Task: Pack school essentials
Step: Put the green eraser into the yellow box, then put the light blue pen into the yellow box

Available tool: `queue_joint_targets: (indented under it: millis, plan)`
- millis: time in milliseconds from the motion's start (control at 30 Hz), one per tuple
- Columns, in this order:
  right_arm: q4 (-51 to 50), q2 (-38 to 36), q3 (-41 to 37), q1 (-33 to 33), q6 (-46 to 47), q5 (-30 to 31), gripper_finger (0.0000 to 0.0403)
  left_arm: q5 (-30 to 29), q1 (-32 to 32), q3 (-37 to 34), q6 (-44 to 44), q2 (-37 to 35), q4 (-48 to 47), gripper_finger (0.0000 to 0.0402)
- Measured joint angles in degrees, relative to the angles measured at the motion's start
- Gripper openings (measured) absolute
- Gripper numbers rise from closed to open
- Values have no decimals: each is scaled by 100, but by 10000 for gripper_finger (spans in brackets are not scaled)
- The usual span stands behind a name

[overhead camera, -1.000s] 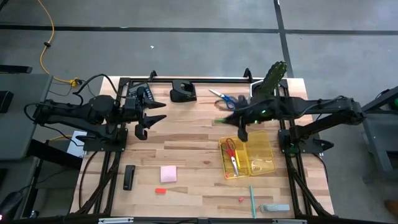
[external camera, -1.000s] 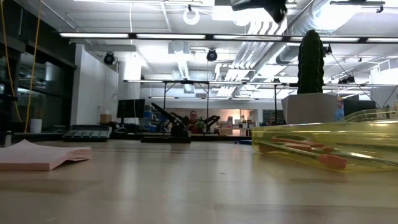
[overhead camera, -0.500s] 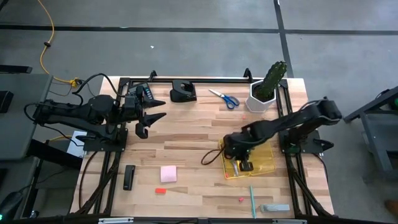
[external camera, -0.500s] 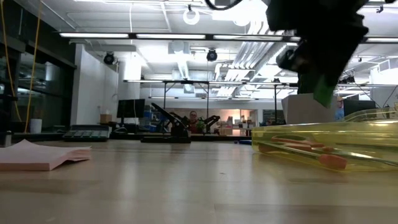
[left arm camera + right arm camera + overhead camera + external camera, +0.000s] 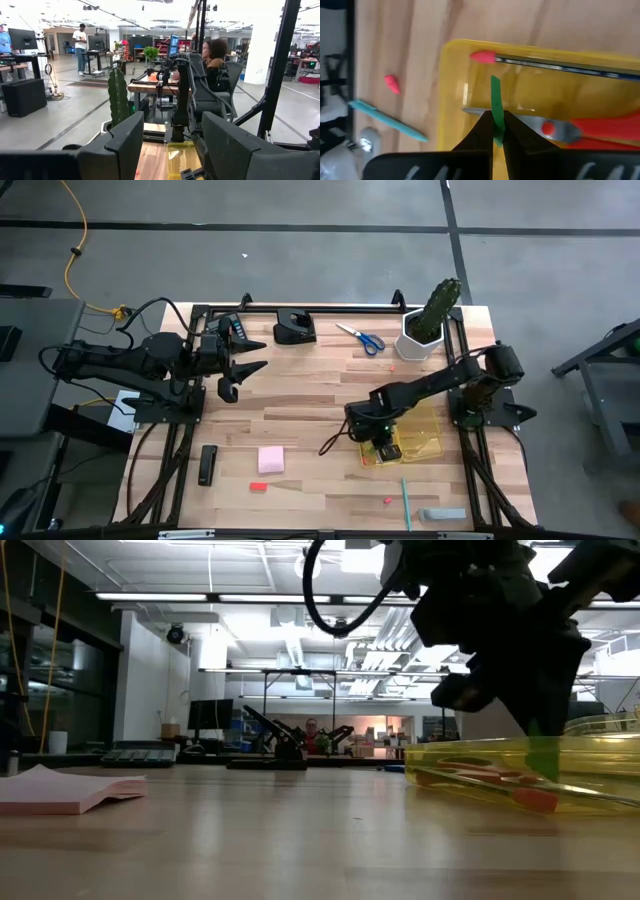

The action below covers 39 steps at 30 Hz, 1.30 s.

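Note:
My right gripper (image 5: 385,442) hangs over the near left part of the clear yellow tray (image 5: 428,438), shut on a flat green piece (image 5: 495,105). In the tray lie red-handled scissors (image 5: 600,127) and a red-tipped pen (image 5: 545,61) along one wall. The teal pen (image 5: 406,502), two tiny red bits (image 5: 258,487) (image 5: 387,501) and the pink sticky pad (image 5: 271,459) lie on the table. Blue-handled scissors (image 5: 362,337) lie near the far edge. My left gripper (image 5: 232,375) waits open, raised at the table's left. My right gripper pinches the green piece between its two fingertips, with the piece's held part (image 5: 496,131) hidden between them. The fingers slant steeply down from above and the piece runs along them. Its free end (image 5: 543,765) points down inside the tray; whether it touches the floor, I cannot tell.
A green cactus in a white pot (image 5: 428,320) stands at the far right. A black holder (image 5: 294,328) sits at the far edge, a black bar (image 5: 207,464) near the left, a grey item (image 5: 441,514) at the near right. People show in the room behind.
My right gripper has sunk toward the table and come toward the near edge, tipping from nearly level to steeply downward. It has stayed shut on the green piece, whose free end now hangs inside the yellow tray.

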Motion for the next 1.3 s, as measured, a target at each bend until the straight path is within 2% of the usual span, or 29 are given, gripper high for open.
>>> queue_joint_targets:
  millis: [100,300,633,833,933,1100,1200,1300]
  plan:
    - [14,57,0,0,-37,-234,0,0,0,0,19,0,-2,188]
    - [34,55,0,2,2,-298,13,0,0,0,101,0,-7,188]
    - [247,55,0,4,86,-297,70,0,0,0,101,0,-15,188]
    - [317,-24,0,0,165,-297,127,0,0,0,102,0,-24,188]
    - [1,-264,0,-90,131,-163,151,-88,0,0,105,0,-64,188]
    - [-519,-1018,-3,-258,219,628,168,-108,2,0,101,0,-76,188]
    - [-277,-1617,-236,-299,657,868,168,-80,2,0,97,0,-79,188]
    - [477,-2303,-820,-299,1409,1011,164,-57,2,0,94,1,-79,188]
